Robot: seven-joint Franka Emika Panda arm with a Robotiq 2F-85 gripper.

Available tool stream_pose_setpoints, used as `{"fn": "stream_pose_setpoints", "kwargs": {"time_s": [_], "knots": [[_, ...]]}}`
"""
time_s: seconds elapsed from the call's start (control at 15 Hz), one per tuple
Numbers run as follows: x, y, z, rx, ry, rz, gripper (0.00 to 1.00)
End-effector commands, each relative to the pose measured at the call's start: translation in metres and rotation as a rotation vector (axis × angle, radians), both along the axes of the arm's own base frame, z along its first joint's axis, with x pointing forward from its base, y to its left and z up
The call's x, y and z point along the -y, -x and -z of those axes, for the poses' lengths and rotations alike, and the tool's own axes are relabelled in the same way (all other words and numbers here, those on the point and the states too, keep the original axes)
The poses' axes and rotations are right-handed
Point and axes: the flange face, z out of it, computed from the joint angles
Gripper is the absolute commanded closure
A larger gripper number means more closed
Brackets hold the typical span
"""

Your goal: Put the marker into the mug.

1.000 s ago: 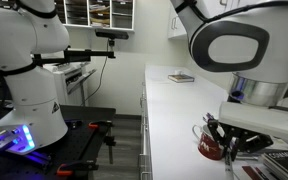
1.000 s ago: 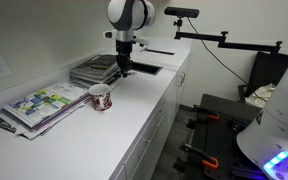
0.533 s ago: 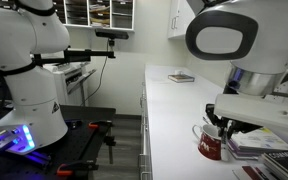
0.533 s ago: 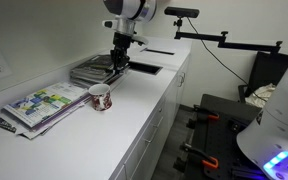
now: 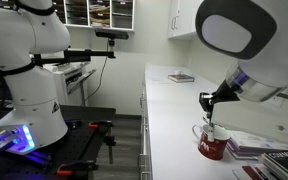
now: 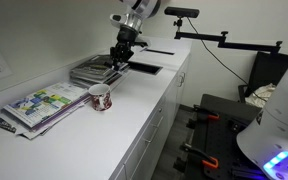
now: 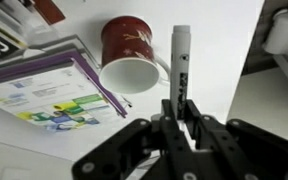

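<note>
- We record the mug (image 7: pixel 132 55) as dark red outside and pale inside, with a whitish mark on its side.
- We record the marker (image 7: pixel 180 60) as greyish white with small dark markings.
- We record the pincer (image 7: pixel 180 108) as black.
- We record the bench (image 6: pixel 124 125) as white.
- We record the booklet (image 7: pixel 54 98) as white with green, blue and yellow patches and a purple edge.
</note>
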Motion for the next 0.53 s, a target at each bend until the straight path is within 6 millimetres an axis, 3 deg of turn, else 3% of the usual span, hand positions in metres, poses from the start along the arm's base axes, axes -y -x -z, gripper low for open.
{"fn": "stream_pose_setpoints", "kwargs": {"time_s": [0.0, 0.47], "knots": [[-0.003, -0.005, -0.002, 0.017, -0.096, -0.041, 0.95], [-0.021, -0.033, 0.014, 0.09, -0.239, -0.134, 0.95]]}}
